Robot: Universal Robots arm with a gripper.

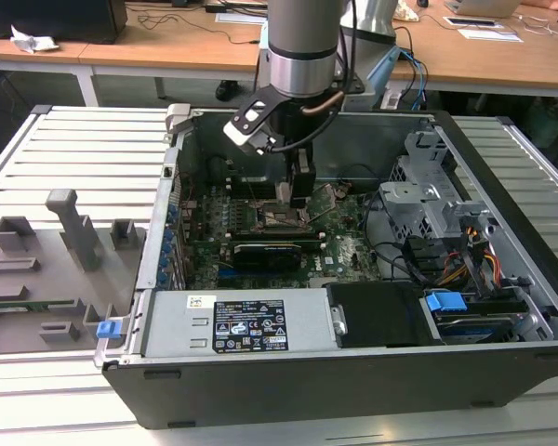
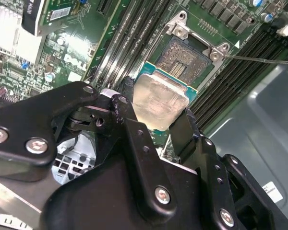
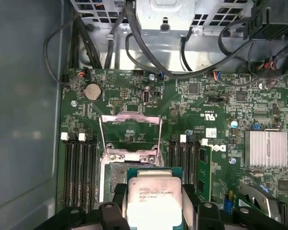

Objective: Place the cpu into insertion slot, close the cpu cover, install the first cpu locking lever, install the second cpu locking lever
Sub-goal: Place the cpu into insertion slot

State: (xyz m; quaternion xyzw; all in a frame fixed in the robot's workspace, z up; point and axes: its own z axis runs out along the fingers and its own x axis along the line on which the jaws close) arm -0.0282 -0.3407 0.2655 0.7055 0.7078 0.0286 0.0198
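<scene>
End effector [image 1: 296, 190] is seen lowered into the open PC case [image 1: 502, 177], which sits on the slatted metal tabletop [image 1: 65, 139]. It is positioned over the middle of the motherboard [image 1: 349, 243], just beyond the far side of the long black expansion card [image 1: 265, 253]. In both wrist views the cpu [image 2: 158, 101] [image 3: 153, 203] is gripped on two opposite edges between the black fingers [image 2: 134, 129], with its metal top facing up. The jaws are closed to chip width and nothing else is held. The cpu is held over one edge of the insertion slot [image 2: 182, 60] and is not seated. Most of the slot's dull contact field is left exposed beyond the chip. Whether chip and slot are touching cannot be told. In the first wrist view the cpu cover [image 3: 131, 118] is seen swung open at the far end of the slot, with board visible through its cut-out. In the second wrist view a thin metal locking lever [image 2: 259, 59] is seen sticking out sideways from a slot corner bracket, unlatched. Black memory slots [image 3: 81, 163] are seen on both sides of the slot. A coin cell [image 3: 92, 91] and a finned heatsink [image 3: 266, 148] are seen elsewhere on the board. A labelled power supply [image 1: 232, 325] is mounted along the near wall of the case. A grey fixture plate [image 1: 19, 279] lies on the tabletop at the exterior view's left, well apart from the end effector.
</scene>
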